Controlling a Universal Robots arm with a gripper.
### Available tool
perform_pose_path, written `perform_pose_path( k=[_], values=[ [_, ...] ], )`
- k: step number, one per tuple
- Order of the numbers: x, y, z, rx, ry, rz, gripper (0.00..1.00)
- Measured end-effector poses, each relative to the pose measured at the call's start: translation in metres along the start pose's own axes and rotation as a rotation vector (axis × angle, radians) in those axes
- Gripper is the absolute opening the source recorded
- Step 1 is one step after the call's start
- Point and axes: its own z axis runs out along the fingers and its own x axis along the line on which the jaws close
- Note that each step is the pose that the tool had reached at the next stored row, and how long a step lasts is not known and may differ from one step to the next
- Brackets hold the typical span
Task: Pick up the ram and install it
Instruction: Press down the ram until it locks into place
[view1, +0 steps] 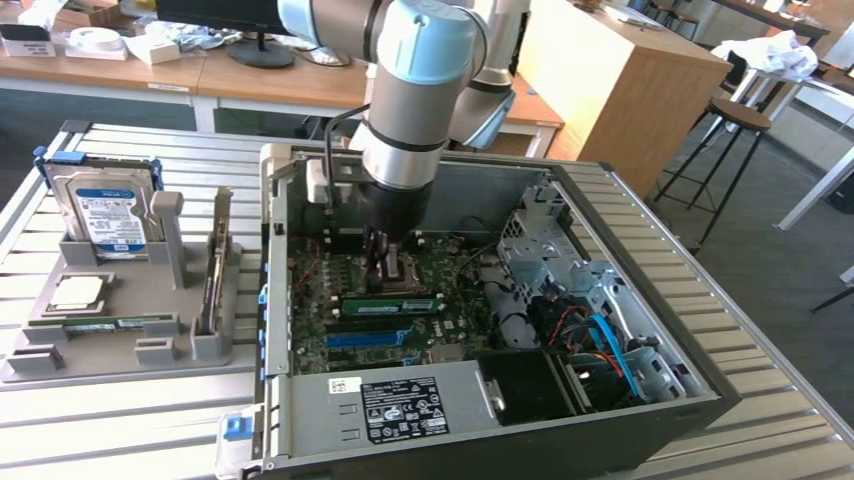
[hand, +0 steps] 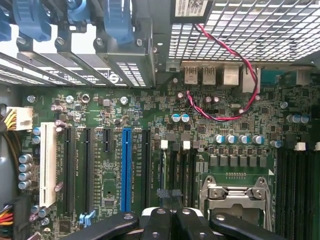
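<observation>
the gripper (view1: 388, 262) hangs inside the open computer case (view1: 627, 190), just above the motherboard (hand: 150, 165); its fingers are closed. a ram (view1: 391, 304) sits on the board just near of it, toward the exterior view's right. i think a small misalignment here could press on the cpu socket (hand: 235, 192) and damage it.

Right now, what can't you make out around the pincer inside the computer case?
Exterior view: whether the green stick is seated; too small.

Lab or workshop; slatted metal workbench (view1: 120, 420); opened computer case (view1: 641, 300); wooden desks (view1: 240, 75); bar stool (view1: 731, 125) behind.
</observation>
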Motion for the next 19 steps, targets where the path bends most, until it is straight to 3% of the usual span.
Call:
perform_pose_path(
  k=[19],
  values=[
    [-0.0001, -0.0001, 0.0103, 0.0002, -0.0003, 0.0, 0.1]
  ],
)
